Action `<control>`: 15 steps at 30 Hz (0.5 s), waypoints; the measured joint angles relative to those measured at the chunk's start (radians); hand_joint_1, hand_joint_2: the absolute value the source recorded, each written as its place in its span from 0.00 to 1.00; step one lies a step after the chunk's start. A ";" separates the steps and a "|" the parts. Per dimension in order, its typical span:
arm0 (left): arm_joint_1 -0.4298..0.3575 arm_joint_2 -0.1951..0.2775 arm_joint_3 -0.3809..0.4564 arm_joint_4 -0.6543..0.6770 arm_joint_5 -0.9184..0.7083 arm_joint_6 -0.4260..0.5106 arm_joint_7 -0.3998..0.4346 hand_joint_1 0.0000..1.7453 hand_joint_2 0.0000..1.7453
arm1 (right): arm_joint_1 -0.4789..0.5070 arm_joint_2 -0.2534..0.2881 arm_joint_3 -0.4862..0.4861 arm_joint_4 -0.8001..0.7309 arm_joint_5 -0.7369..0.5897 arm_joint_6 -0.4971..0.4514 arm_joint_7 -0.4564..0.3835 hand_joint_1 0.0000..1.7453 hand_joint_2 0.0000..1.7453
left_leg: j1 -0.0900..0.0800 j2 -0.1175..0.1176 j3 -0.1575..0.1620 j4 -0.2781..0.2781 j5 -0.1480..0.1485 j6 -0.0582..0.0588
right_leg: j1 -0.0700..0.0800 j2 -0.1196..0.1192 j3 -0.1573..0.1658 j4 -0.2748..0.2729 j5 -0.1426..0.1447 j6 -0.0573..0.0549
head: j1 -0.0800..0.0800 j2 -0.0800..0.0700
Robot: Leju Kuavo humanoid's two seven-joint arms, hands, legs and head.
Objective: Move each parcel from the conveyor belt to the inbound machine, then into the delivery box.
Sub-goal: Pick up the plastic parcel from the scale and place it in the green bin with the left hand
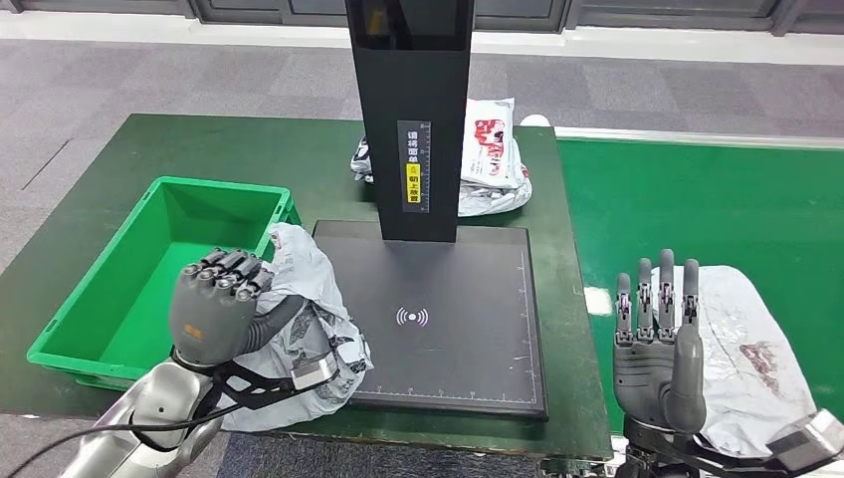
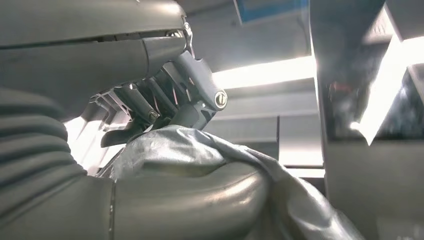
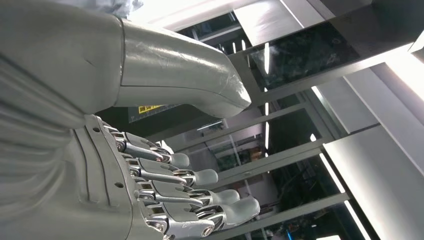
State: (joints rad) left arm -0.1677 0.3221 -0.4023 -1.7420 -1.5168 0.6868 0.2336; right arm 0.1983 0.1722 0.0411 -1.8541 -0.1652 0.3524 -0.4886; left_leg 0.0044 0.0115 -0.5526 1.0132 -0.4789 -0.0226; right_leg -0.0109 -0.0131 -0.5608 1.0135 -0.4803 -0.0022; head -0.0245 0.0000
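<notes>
Left hand grips a grey parcel at the scanner's edge; right hand hangs empty over the belt.

The left hand (image 1: 214, 309) has its fingers curled tight on the crumpled grey parcel (image 1: 309, 319), which overlaps the 9 o'clock edge of the inbound machine's black pad (image 1: 448, 319), just beside the green delivery box (image 1: 119, 299). Its long axis runs roughly 12 to 6 o'clock. The right hand (image 1: 659, 344), fingers straight and slightly apart, holds nothing above a white parcel (image 1: 741, 349) on the green conveyor belt (image 1: 697, 199).
</notes>
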 joint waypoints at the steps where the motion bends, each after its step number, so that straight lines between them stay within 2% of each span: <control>1: 0.016 -0.037 0.053 -0.023 0.001 0.003 -0.051 1.00 1.00 | 0.000 0.000 0.004 0.000 0.000 -0.006 0.000 0.00 1.00 | 0.000 0.000 -0.001 0.000 0.000 0.000 | 0.000 0.000 -0.001 0.000 0.000 0.000 | 0.000 0.000; 4: 0.034 -0.126 0.195 -0.087 0.010 0.006 -0.144 1.00 1.00 | 0.000 -0.001 0.012 0.000 0.001 -0.012 -0.001 0.00 1.00 | 0.000 0.000 -0.002 0.000 0.000 0.000 | 0.000 0.000 -0.001 0.000 0.001 0.001 | 0.000 0.000; 7: 0.031 -0.174 0.321 -0.123 0.033 0.006 -0.206 1.00 1.00 | 0.000 -0.001 0.017 0.000 0.003 -0.009 0.002 0.00 1.00 | 0.000 0.000 -0.002 0.000 0.000 0.000 | 0.000 0.000 -0.002 0.000 0.001 0.001 | 0.000 0.000; 12: -0.003 -0.216 0.496 -0.153 0.055 0.006 -0.296 1.00 1.00 | -0.003 -0.001 0.022 0.002 0.004 0.005 0.003 0.00 1.00 | 0.002 0.000 -0.002 0.000 0.001 -0.002 | 0.001 0.000 -0.002 0.000 0.002 -0.001 | 0.000 0.000; 15: -0.030 -0.224 0.578 -0.161 0.050 0.006 -0.314 1.00 1.00 | -0.006 -0.001 0.026 0.011 0.004 0.011 0.002 0.00 1.00 | 0.002 0.000 -0.002 0.000 0.002 -0.002 | 0.002 0.000 -0.003 0.000 0.002 -0.001 | 0.000 0.000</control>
State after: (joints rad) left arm -0.1975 0.0985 0.1755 -1.9031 -1.4668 0.6928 -0.0808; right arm 0.1921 0.1717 0.0670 -1.8426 -0.1610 0.3632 -0.4870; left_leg 0.0068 0.0113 -0.5551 1.0133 -0.4771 -0.0249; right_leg -0.0085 -0.0132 -0.5634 1.0137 -0.4782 -0.0037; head -0.0244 0.0000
